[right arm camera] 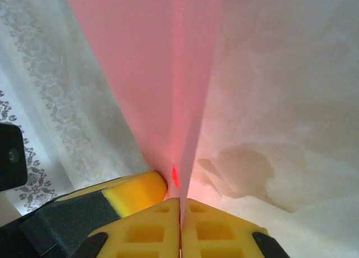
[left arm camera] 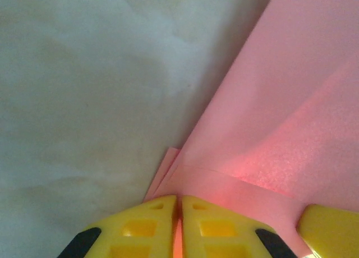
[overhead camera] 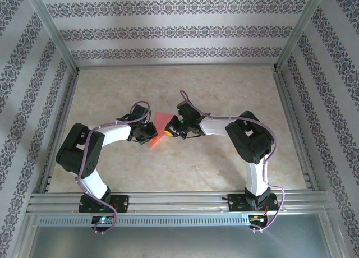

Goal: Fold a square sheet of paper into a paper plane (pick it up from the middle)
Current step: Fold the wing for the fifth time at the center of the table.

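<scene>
**Top external view: two grippers pinch one pink sheet at mid-table**

In the top external view the sheet of paper [overhead camera: 160,122] sits at the middle of the table [overhead camera: 213,84]; it is plain salmon-pink and folded, with one corner pointing toward 7 o'clock and more pink showing toward 12 o'clock. The left gripper [overhead camera: 150,132] meets it from 9 o'clock and the right gripper [overhead camera: 171,128] from 3 o'clock; the two heads stand just beside each other, with the paper between them.

In the left wrist view that gripper's yellow fingers [left arm camera: 151,224] are pressed together; the paper's near edge runs into the seam between them, so the gripper is clamped on the sheet. Layered edges and a crease spread away toward 1 o'clock; a further yellow finger [left arm camera: 331,230] sits at 5 o'clock, against the pink.

In the right wrist view the yellow fingers [right arm camera: 219,230] are likewise closed tight; the fold of the sheet stands upright and narrows down into their seam, so the sheet is pinched here too. Another yellow pad [right arm camera: 137,193] on a black mount lies at 8 o'clock, touching the paper.

The table is pale and marbled; an aluminium frame [overhead camera: 168,204] edges it at 6 o'clock; patterned wallpaper [overhead camera: 168,33] covers the walls at 9, 12 and 3 o'clock; purple cables [overhead camera: 84,174] trail along both arms.
</scene>
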Robot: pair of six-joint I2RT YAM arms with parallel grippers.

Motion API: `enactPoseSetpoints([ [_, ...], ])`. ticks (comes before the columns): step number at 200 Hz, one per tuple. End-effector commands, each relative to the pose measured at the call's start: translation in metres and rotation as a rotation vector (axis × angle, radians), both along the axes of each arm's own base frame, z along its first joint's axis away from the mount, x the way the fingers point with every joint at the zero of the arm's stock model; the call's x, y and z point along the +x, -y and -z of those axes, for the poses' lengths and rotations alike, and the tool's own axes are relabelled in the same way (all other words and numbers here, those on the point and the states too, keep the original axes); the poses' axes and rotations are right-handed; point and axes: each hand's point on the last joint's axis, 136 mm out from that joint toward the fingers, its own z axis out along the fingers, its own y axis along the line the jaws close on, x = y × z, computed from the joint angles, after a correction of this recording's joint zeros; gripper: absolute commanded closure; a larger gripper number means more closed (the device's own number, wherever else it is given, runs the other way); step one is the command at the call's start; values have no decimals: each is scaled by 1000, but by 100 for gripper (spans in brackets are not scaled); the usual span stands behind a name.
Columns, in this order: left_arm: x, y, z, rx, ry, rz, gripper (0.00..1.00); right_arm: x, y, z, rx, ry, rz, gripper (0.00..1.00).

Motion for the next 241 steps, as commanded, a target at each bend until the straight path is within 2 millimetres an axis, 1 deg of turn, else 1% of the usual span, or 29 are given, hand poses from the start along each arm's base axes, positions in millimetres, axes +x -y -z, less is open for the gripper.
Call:
enactPoseSetpoints([
  [1, -17, -16, 9, 52, -49, 0, 86, 2, 2, 0, -13, 26, -3, 95],
  [22, -10, -12, -10, 32, 14, 27, 81, 5, 11, -7, -36, 67, 8, 96],
  [41, -3, -7, -33, 22, 100, 76, 75, 6, 29, -17, -75, 114, 29, 97],
  [50, -1, -3, -43, 14, 147, 108, 70, 7, 42, -21, -97, 130, 48, 97],
  [58, 0, 2, -53, 5, 193, 143, 61, 6, 53, -25, -119, 144, 66, 96],
  [64, 1, 7, -60, -4, 228, 175, 56, 5, 62, -28, -134, 154, 78, 97],
  [78, 2, 20, -74, -16, 309, 249, 46, 3, 83, -32, -159, 163, 118, 96],
  [89, 3, 32, -84, -16, 375, 311, 38, -1, 99, -32, -171, 150, 156, 96],
  [107, 4, 53, -97, 9, 486, 418, 23, -4, 119, -31, -169, 120, 222, 96],
  [124, 2, 76, -106, 56, 588, 534, 13, -6, 133, -28, -146, 77, 285, 96],
  [148, -1, 103, -107, 176, 706, 697, 2, -8, 141, -30, -109, 30, 343, 95],
  [159, -2, 112, -103, 236, 742, 769, 0, -7, 142, -32, -91, 14, 357, 95],
  [187, 0, 126, -89, 383, 797, 910, 0, -8, 142, -31, -57, -33, 369, 93],
  [206, -2, 137, -79, 446, 827, 1018, 0, -9, 139, -31, -37, -61, 369, 93],
  [221, -4, 147, -73, 471, 848, 1092, 4, -10, 137, -31, -28, -76, 364, 93],
  [241, -6, 158, -65, 459, 878, 1158, 13, -11, 135, -31, -19, -93, 367, 93],
])
